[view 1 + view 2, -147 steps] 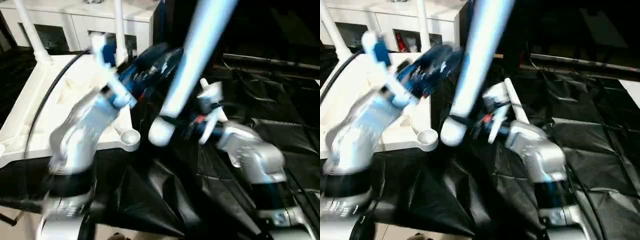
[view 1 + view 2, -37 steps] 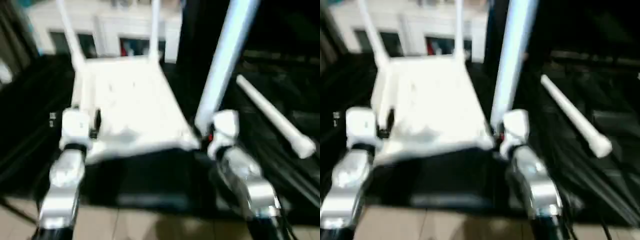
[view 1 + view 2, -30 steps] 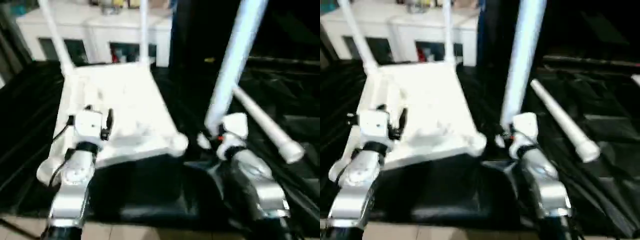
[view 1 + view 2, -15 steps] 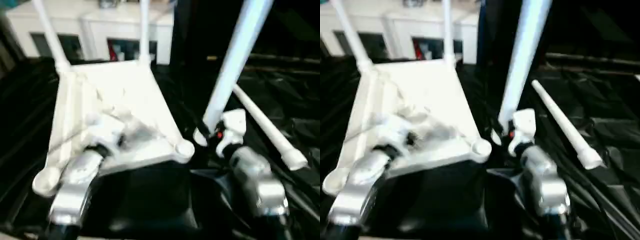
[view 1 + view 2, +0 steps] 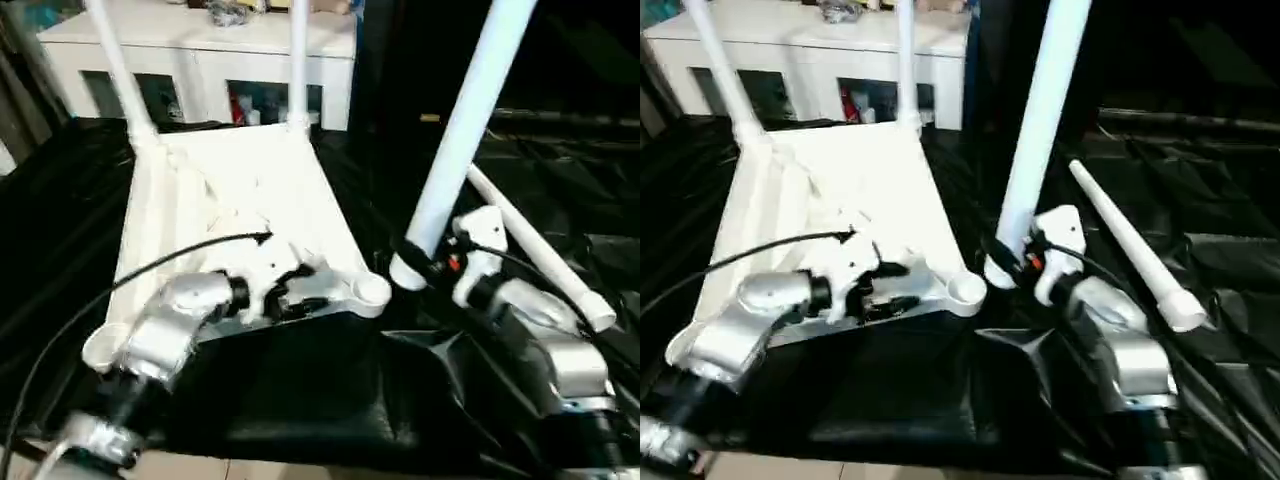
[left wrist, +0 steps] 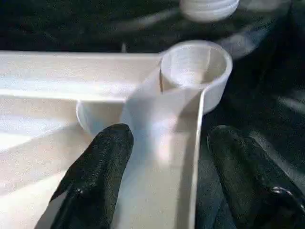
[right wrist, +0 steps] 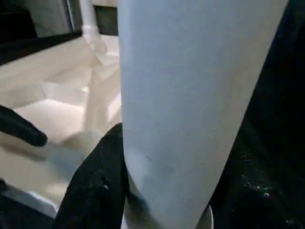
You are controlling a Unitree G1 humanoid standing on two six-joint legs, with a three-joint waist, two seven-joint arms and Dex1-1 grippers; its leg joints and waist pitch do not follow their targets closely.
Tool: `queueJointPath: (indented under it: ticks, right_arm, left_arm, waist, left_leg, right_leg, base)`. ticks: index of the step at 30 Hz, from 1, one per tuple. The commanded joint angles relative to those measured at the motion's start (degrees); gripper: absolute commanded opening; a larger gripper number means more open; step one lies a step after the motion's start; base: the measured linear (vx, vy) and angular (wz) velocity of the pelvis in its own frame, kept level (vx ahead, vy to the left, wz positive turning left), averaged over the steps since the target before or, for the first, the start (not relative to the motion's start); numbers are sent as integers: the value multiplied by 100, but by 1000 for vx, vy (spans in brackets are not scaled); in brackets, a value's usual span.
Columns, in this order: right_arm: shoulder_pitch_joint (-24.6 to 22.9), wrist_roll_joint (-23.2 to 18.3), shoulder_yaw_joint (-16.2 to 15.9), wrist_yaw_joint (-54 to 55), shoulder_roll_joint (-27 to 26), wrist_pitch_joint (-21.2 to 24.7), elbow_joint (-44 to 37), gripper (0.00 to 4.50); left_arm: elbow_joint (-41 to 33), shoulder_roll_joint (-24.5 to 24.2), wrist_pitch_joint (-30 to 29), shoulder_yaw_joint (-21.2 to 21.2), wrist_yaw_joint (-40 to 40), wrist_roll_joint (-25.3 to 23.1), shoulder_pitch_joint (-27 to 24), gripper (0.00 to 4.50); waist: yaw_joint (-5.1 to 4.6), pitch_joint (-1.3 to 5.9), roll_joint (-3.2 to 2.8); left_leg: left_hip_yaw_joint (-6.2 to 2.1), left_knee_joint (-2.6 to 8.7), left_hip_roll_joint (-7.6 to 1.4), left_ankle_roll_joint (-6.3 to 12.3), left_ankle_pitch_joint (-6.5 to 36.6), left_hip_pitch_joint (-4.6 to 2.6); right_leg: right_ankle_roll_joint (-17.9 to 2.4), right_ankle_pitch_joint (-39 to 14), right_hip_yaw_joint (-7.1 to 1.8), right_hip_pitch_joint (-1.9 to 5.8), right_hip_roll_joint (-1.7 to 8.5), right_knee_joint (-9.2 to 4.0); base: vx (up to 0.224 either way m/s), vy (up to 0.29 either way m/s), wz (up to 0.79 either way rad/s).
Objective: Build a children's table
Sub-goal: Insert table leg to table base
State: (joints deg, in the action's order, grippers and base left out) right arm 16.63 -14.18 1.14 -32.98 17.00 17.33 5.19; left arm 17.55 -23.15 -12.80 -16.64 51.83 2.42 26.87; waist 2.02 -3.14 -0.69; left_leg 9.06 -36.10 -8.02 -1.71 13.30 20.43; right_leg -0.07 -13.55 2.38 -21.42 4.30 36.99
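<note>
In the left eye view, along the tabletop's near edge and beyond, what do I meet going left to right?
Near-left socket → left gripper → near-right socket → held leg → right gripper → loose leg.

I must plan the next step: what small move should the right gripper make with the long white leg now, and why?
Probably carry the long white cylindrical leg over the empty round corner socket of the white plastic tabletop. The right gripper holds it beside the socket; the left gripper straddles that corner's rim.
</note>
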Motion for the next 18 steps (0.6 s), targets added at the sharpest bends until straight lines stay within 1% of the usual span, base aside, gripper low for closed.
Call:
queueJointPath:
  ticks: [1, 2, 3, 4, 5, 6, 7, 8, 9, 10, 11, 13, 14, 15, 16, 17, 18]
  right_arm:
    - [-10, -70, -7, -30, 35, 38, -187, 191]
    - [-17, -69, -6, -36, 37, 42, -193, 191]
    - [-21, -69, -5, -42, 39, 45, -195, 191]
    - [-24, -67, -2, -51, 40, 49, -196, 191]
    - [-24, -67, -2, -51, 40, 49, -196, 191]
    - [-16, -38, -18, -73, 48, 38, -164, 191]
    - [-13, -31, -22, -78, 50, 34, -156, 191]
    - [-13, -30, -23, -78, 51, 34, -154, 191]
    - [-5, -19, -35, -84, 57, 29, -138, 191]
    - [5, -6, -47, -84, 64, 23, -120, 191]
    - [14, 4, -58, -81, 72, 19, -106, 191]
    - [20, 14, -68, -80, 79, 17, -93, 191]
    - [22, 12, -69, -80, 77, 21, -92, 191]
    - [22, 12, -66, -83, 75, 24, -93, 191]
    - [20, 16, -66, -85, 74, 23, -94, 191]
    - [19, 18, -66, -86, 74, 22, -94, 191]
    - [17, 21, -67, -86, 73, 21, -93, 191]
  left_arm:
    - [16, -64, -100, -54, 70, -99, 15, 279]
    - [13, -83, -112, -52, 86, -95, 14, 268]
    - [12, -104, -124, -54, 103, -88, 15, 257]
    - [16, -129, -137, -60, 124, -77, 19, 257]
    - [16, -129, -137, -60, 124, -77, 19, 246]
    - [-42, -223, -215, -112, 264, -49, -7, 229]
    - [-58, -243, -233, -124, 294, -42, -15, 224]
    - [-63, -246, -239, -126, 301, -41, -17, 224]
    - [-102, -275, -291, -142, 356, -35, -34, 206]
    - [-148, -294, -337, -150, 389, -30, -58, 193]
    - [-186, -301, -406, -150, 409, -27, -78, 187]
    - [-240, -317, -481, -149, 442, -22, -111, 182]
    - [-265, -331, -514, -158, 472, -8, -124, 156]
    - [-289, -344, -539, -167, 498, 1, -131, 156]
    - [-305, -351, -565, -177, 521, 11, -135, 140]
    - [-313, -356, -580, -183, 534, 17, -136, 140]
    - [-311, -354, -583, -186, 533, 16, -135, 127]
  waist:
    - [45, 402, -15]
    - [44, 410, -15]
    - [50, 431, 1]
    - [50, 425, -9]
    - [50, 412, -12]
    - [52, 391, 19]
    - [65, 383, 10]
    - [64, 376, 1]
    - [65, 366, -5]
    - [66, 359, 8]
    - [66, 358, 5]
    - [72, 356, 18]
    - [75, 354, 15]
    - [80, 355, 11]
    - [82, 355, 10]
    - [84, 355, 6]
    - [82, 355, 11]
  left_leg:
    - [-151, 438, -425, 337, 3, 19]
    - [-145, 427, -423, 379, -52, 18]
    - [-144, 408, -423, 483, -190, 30]
    - [-137, 402, -429, 573, -246, 37]
    - [-135, 407, -433, 599, -204, 38]
    - [-131, 428, -448, 601, -53, 36]
    - [-136, 438, -456, 571, 39, 32]
    - [-134, 444, -461, 550, 90, 26]
    - [-135, 455, -469, 500, 184, 18]
    - [-136, 467, -478, 453, 257, 15]
    - [-135, 469, -477, 436, 271, 15]
    - [-127, 468, -471, 414, 240, 22]
    - [-127, 469, -470, 416, 240, 21]
    - [-128, 469, -472, 412, 238, 21]
    - [-125, 467, -467, 413, 223, 22]
    - [-127, 471, -469, 412, 222, 21]
    - [-126, 472, -468, 411, 220, 20]
  right_leg:
    - [-1704, 885, -293, 313, 465, -357]
    - [-1742, 983, -289, 302, 457, -346]
    - [-1806, 1193, -282, 300, 452, -317]
    - [-1856, 1277, -273, 276, 446, -312]
    - [-1871, 1220, -268, 267, 446, -322]
    - [-1875, 974, -263, 265, 452, -348]
    - [-1864, 752, -262, 262, 457, -350]
    - [-1855, 653, -262, 251, 454, -358]
    - [-1844, 505, -265, 244, 457, -371]
    - [-1828, 391, -267, 245, 461, -375]
    - [-1822, 368, -268, 244, 460, -379]
    - [-1807, 373, -277, 246, 468, -381]
    - [-1798, 367, -277, 242, 465, -382]
    - [-1792, 364, -278, 242, 468, -382]
    - [-1779, 382, -279, 240, 465, -381]
    - [-1776, 381, -279, 238, 466, -383]
    - [-1766, 383, -276, 235, 459, -383]
  base:
    - [0, 0, 0]
    - [0, 0, 0]
    - [0, 0, 0]
    - [0, 0, 0]
    - [0, 0, 0]
    - [0, 0, 0]
    - [0, 0, 0]
    - [0, 0, 0]
    - [0, 0, 0]
    - [0, 0, 0]
    - [0, 0, 0]
    - [0, 0, 0]
    - [0, 0, 0]
    - [0, 0, 0]
    - [0, 0, 0]
    - [0, 0, 0]
    - [0, 0, 0]
